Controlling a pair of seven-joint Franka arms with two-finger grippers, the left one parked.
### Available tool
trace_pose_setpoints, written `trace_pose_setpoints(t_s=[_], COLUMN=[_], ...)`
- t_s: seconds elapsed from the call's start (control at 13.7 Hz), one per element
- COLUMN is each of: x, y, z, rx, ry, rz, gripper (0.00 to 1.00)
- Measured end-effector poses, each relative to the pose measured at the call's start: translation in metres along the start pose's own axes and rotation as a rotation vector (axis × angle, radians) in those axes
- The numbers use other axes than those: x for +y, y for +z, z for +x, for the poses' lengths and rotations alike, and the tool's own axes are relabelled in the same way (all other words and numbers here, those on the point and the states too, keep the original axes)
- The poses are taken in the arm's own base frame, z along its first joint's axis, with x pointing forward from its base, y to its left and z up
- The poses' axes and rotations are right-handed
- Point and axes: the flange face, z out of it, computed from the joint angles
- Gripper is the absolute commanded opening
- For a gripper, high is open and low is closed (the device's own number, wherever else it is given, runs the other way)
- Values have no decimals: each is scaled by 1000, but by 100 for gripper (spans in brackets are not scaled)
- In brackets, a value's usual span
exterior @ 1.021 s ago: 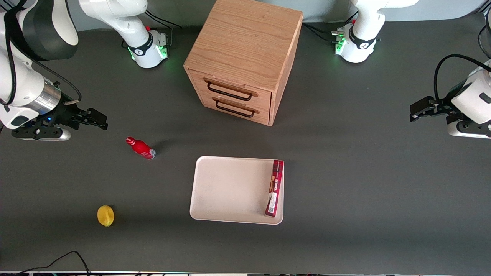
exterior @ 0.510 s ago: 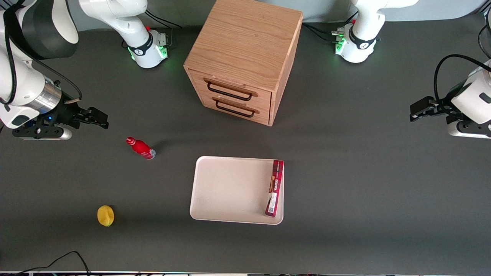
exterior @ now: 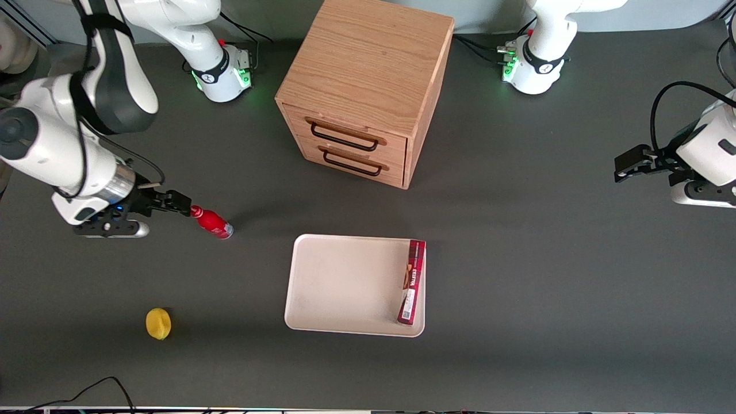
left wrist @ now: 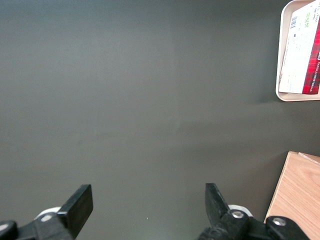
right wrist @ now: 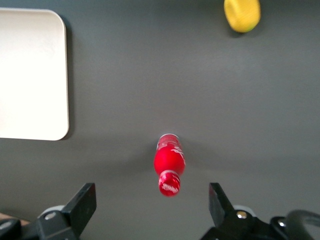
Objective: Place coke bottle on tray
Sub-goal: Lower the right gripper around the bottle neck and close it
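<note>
The small red coke bottle [exterior: 210,222] stands upright on the dark table, toward the working arm's end and away from the tray; it also shows in the right wrist view [right wrist: 169,163], cap toward the camera. My right gripper [exterior: 175,203] hovers well above the bottle's cap, fingers open and empty; in the wrist view [right wrist: 152,207] the cap sits between the spread fingertips but higher up the frame, untouched. The cream-white tray [exterior: 339,282] lies near the table's middle, nearer the front camera than the cabinet; its corner shows in the right wrist view [right wrist: 30,75].
A long dark-red box [exterior: 411,282] lies along the tray's edge toward the parked arm. A wooden drawer cabinet [exterior: 365,86] stands farther from the camera than the tray. A yellow lemon [exterior: 158,323] lies nearer the camera than the bottle, also in the right wrist view [right wrist: 242,14].
My right arm has swung in toward the bottle and lowered; the gripper is still well above the bottle's cap. The bottle, tray and lemon have not moved.
</note>
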Motion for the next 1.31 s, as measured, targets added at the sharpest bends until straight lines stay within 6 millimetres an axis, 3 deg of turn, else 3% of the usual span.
trace_pose_setpoints(t_s=[0.36,0.66,0.95,1.17,1.31], x=[1,5,7,12,13], y=[73,88,99,100,99], z=[-26,-35,-41,-41,-40], rx=[49,31,29,30,31], ry=[-5,-2,0,9,11], rz=[6,3,2,2,2], gripper=[100,95,53,0,0])
